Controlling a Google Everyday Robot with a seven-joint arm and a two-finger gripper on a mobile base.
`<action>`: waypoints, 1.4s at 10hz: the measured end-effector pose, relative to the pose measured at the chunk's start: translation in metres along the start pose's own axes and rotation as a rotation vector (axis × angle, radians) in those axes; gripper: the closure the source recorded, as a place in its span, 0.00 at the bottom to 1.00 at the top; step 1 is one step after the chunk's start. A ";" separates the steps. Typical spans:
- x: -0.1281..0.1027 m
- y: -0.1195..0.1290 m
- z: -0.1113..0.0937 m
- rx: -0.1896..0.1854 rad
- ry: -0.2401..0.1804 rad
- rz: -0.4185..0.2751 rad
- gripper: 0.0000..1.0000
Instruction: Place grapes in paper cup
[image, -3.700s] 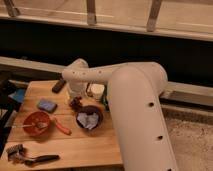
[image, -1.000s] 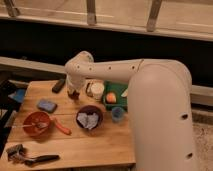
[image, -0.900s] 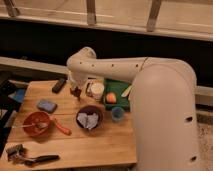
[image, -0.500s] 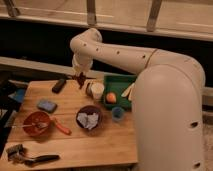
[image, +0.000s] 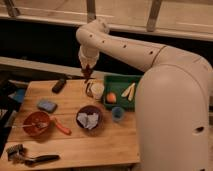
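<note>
The claw (image: 87, 71) hangs above the tabletop (image: 100, 145), clamped on the grapes (image: 87, 74), raised clear of the surface. The paper cup (image: 96, 90) stands below it, slightly right. A green tray (image: 120, 80) lies farther right; a dark bowl (image: 90, 117) sits nearer the camera.

no readable text, labels, brands or numbers, pincer (image: 87, 73) above the table (image: 100, 145)

Wooden table (image: 100, 145) carries paper cup (image: 96, 90), green tray (image: 121, 82), purple bowl (image: 90, 118); claw (image: 87, 72) above
</note>
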 end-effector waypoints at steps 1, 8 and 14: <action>0.003 -0.006 -0.006 0.016 -0.002 0.014 1.00; 0.032 -0.036 -0.017 0.073 0.030 0.086 1.00; 0.061 -0.050 0.020 0.056 0.096 0.136 1.00</action>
